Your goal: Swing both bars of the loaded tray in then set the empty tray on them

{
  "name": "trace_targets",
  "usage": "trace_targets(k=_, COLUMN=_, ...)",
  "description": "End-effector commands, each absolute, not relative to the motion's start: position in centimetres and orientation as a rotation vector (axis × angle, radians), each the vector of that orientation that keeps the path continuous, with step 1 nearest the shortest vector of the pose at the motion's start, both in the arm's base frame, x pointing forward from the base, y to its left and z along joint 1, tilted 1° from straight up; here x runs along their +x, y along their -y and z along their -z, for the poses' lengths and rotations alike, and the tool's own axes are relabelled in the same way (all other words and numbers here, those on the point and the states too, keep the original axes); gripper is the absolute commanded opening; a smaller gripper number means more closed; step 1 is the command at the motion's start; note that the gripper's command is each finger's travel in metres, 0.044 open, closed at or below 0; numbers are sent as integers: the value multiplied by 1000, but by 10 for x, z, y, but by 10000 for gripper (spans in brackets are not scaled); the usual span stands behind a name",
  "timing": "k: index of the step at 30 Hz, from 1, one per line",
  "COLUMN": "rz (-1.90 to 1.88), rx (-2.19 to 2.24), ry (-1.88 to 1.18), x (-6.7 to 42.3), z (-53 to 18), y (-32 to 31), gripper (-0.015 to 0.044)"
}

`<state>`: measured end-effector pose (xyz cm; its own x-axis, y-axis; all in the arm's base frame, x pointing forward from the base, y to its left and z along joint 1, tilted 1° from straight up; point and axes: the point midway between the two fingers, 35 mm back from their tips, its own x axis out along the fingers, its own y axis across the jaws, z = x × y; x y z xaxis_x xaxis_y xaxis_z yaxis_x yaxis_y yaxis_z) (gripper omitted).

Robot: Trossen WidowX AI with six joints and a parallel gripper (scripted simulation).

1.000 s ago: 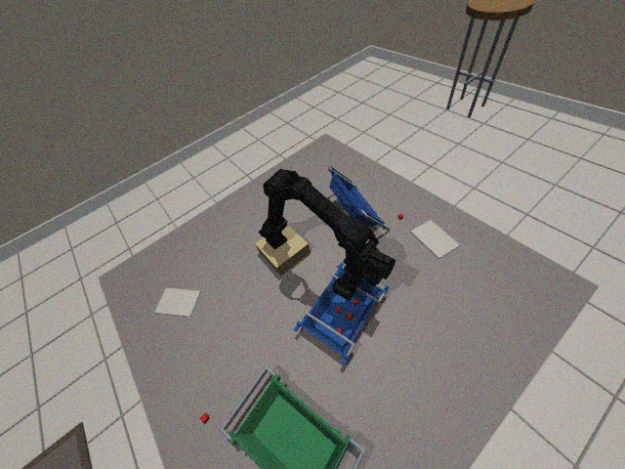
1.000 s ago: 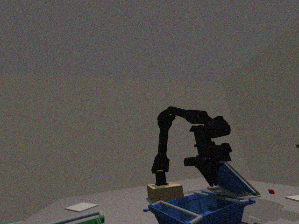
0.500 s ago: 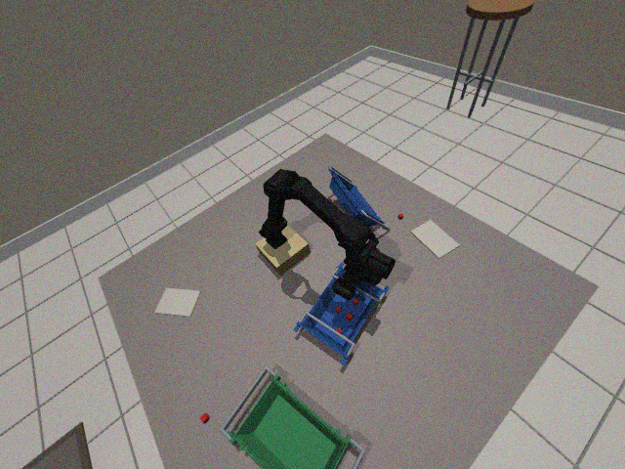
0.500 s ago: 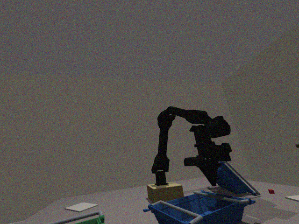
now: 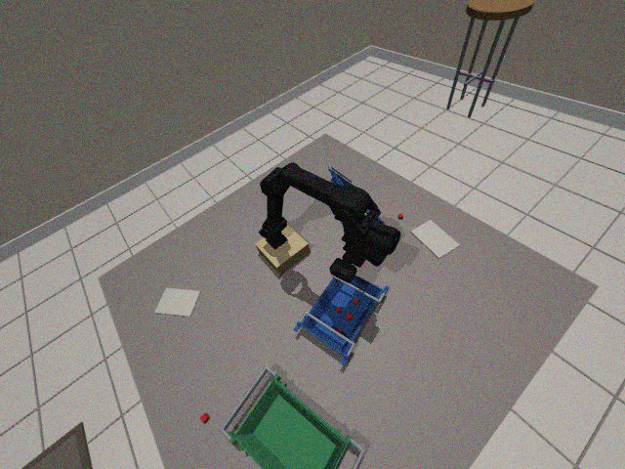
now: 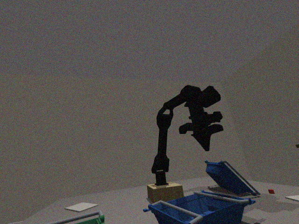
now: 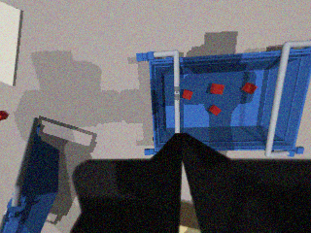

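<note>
Wrist view: gripper (image 7: 182, 146) hovering with fingers pressed together, holding nothing, above the loaded blue tray (image 7: 160, 92). Both wire bars (image 7: 176, 92) are lying across its top. Next, fetching the tilted empty blue tray (image 7: 34, 170) nearby.

On the grey table (image 5: 454, 322) a loaded blue tray (image 7: 160, 104) is seen just ahead of the fingertips, a tilted empty blue tray (image 7: 31, 180) to their left, a green tray (image 5: 282, 429) well beyond
</note>
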<state>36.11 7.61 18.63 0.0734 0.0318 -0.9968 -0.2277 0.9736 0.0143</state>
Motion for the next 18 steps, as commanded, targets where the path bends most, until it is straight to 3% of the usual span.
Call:
trace_targets(k=1, rz=-210, rx=-174, ry=-1485, x=360, z=-186, y=-79, gripper=0)
trace_targets(k=9, rz=-817, rx=-788, ry=-1344, x=308, z=-189, y=-192, gripper=0)
trace_targets(k=18, rz=-1421, rx=-1394, ry=-974, x=218, z=-193, y=-286, gripper=0)
